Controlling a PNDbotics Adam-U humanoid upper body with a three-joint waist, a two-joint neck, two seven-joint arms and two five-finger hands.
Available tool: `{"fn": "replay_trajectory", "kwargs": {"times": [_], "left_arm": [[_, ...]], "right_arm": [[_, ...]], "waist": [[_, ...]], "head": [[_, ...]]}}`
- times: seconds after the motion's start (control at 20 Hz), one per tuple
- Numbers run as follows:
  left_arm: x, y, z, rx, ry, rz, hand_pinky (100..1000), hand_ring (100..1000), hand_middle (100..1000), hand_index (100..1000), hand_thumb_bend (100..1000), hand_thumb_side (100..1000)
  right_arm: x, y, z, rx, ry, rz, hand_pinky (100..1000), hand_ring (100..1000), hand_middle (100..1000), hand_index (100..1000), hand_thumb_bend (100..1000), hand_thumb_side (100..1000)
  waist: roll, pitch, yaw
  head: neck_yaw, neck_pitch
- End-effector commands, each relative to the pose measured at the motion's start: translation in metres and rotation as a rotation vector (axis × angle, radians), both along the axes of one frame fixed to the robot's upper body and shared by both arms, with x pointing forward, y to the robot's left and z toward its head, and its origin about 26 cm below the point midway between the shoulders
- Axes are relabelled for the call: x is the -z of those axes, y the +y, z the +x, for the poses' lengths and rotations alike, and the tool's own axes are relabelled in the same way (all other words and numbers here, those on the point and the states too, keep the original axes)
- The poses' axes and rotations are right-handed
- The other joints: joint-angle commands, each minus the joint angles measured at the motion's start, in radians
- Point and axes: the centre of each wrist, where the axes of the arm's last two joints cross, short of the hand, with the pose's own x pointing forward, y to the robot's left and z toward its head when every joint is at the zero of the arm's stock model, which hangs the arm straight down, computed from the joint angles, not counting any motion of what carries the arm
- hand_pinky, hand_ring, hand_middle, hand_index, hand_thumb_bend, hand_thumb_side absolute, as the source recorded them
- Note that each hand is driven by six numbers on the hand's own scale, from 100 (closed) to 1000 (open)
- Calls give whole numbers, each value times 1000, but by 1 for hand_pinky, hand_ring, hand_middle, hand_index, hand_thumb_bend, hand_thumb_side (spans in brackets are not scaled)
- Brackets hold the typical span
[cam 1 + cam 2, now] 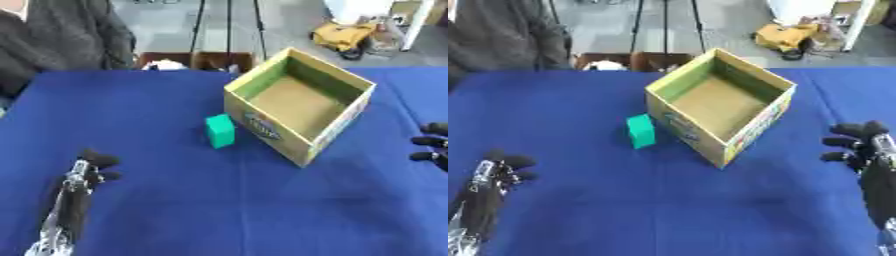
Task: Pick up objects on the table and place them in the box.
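Pickup not begun: green block [220, 131] sits on counter [175, 200] beside empty box [297, 107]; your left hand [92, 167] and right hand [859, 142], fingers open and empty, must reach it.

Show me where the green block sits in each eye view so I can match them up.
Left eye view: the green block lies near the middle, just left of the cardboard box.
Right eye view: it lies left of the middle, again against the box's left wall.
Shared landmark: the oval label on that box wall, right beside the block.
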Motion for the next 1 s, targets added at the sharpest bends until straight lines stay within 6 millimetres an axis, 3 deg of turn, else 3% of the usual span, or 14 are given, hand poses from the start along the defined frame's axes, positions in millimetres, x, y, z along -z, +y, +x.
{"fn": "replay_trajectory", "kwargs": {"times": [0.05, 0.45, 0.55, 0.7, 0.85, 1.0], "left_arm": [[-9, 4, 1, 5, -28, 22, 687, 781, 613, 628, 345, 1000], [-10, 4, 1, 6, -30, 23, 687, 783, 613, 628, 361, 1000], [-11, 5, 1, 13, -34, 33, 689, 789, 619, 632, 479, 905], [-20, 10, 4, 33, -61, 87, 697, 800, 634, 647, 579, 808], [-31, 16, 7, 52, -87, 161, 703, 808, 647, 662, 620, 745], [-49, 24, 13, 64, -121, 293, 717, 842, 701, 752, 657, 615]], "right_arm": [[-11, -1, -1, -7, -37, -17, 571, 700, 695, 726, 100, 860], [-11, 0, -1, -7, -37, -17, 570, 699, 695, 726, 100, 861], [-11, -1, -1, -7, -37, -17, 570, 699, 695, 726, 100, 860], [-11, -1, -1, -7, -35, -18, 571, 700, 696, 726, 100, 861], [-10, -1, -1, -7, -33, -18, 570, 699, 696, 726, 100, 861], [-10, -1, -1, -8, -29, -20, 571, 700, 696, 726, 100, 861]], "waist": [[-2, -17, 0], [0, -17, -1], [1, -17, -2], [2, -19, -3], [3, -20, -5], [5, -23, -7]], "head": [[-2, 0], [-4, 0], [-4, 1], [-3, 2], [-3, 2], [-2, 6]]}}
